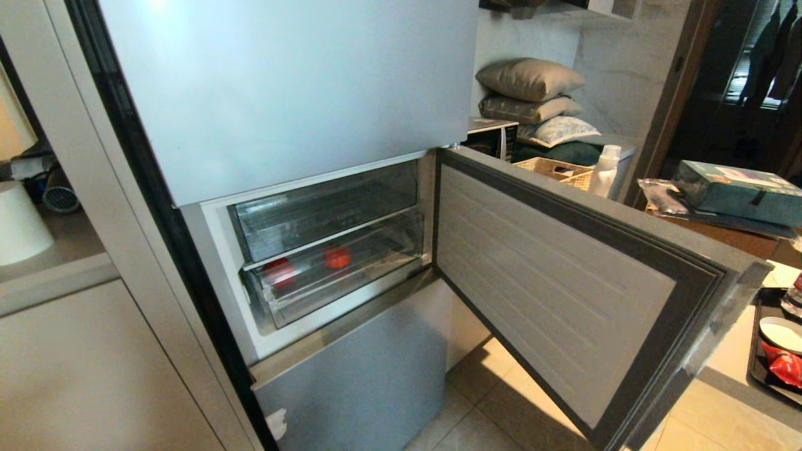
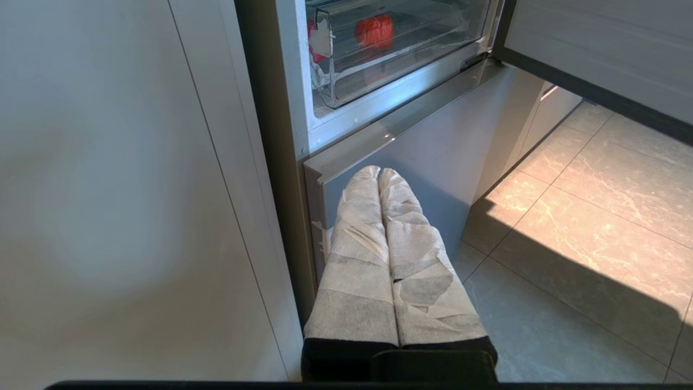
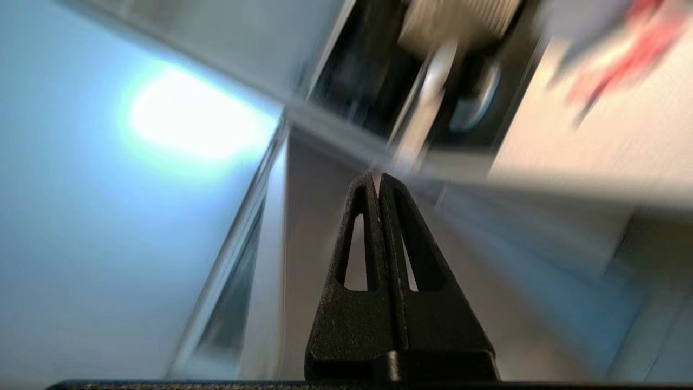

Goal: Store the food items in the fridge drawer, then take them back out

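Observation:
The fridge's middle door (image 1: 551, 282) hangs open to the right. Behind it the fridge drawer (image 1: 376, 275), the lower of two clear bins, sits pushed in. Two red food items lie inside it: a round one (image 1: 337, 257) toward the middle and another (image 1: 279, 272) near its left end. The left wrist view also shows the round item (image 2: 373, 31) through the drawer wall. My left gripper (image 2: 379, 172), wrapped in white tape, is shut and empty, low in front of the bottom fridge door. My right gripper (image 3: 377, 176) is shut with nothing in it, seen only in its blurred wrist view.
A second clear bin (image 1: 326, 213) sits above the drawer. Beyond the open door, at the right, a counter holds a black tray (image 1: 761, 369) with a white dish (image 1: 780, 332) and a red packet (image 1: 786, 366). White cabinets (image 1: 94, 363) stand at the left, tiled floor (image 1: 495, 388) below.

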